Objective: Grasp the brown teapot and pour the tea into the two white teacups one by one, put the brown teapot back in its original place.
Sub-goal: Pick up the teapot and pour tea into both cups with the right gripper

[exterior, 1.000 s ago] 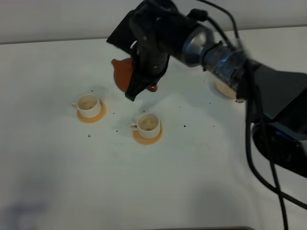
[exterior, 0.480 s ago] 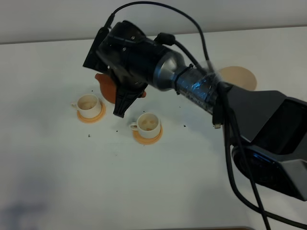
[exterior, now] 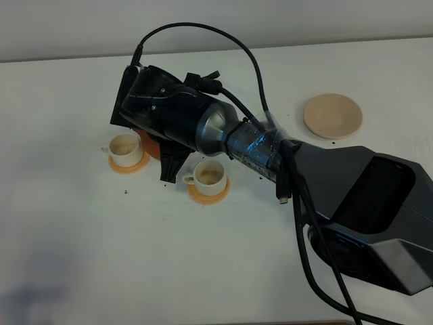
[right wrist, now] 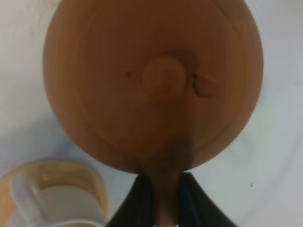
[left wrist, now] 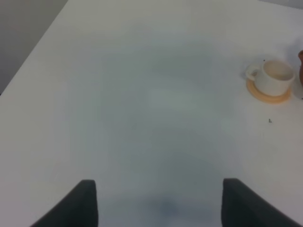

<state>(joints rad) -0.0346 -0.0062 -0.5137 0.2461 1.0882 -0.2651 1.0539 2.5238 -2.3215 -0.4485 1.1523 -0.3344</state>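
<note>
The brown teapot point(right wrist: 156, 85) fills the right wrist view from above, its knobbed lid in the middle. My right gripper point(right wrist: 163, 201) is shut on its handle. In the exterior high view the right arm reaches across to the left, and only an orange-brown sliver of the teapot point(exterior: 150, 145) shows under the wrist, between the two white teacups point(exterior: 125, 146) point(exterior: 210, 175). One teacup point(right wrist: 52, 201) lies just beside the pot. The beige disc point(exterior: 332, 116) is bare at the back right. My left gripper point(left wrist: 161, 208) is open over bare table, far from a teacup point(left wrist: 274, 77).
Each cup stands on an orange coaster point(exterior: 128, 164) point(exterior: 208, 194). Small dark specks dot the white table point(exterior: 81, 244) around the cups. The right arm's body and cables point(exterior: 352, 203) cover the table's right front.
The right arm has swung left and down with the teapot, from behind the right cup to just beside the left cup. The pot is now mostly hidden under the wrist.
</note>
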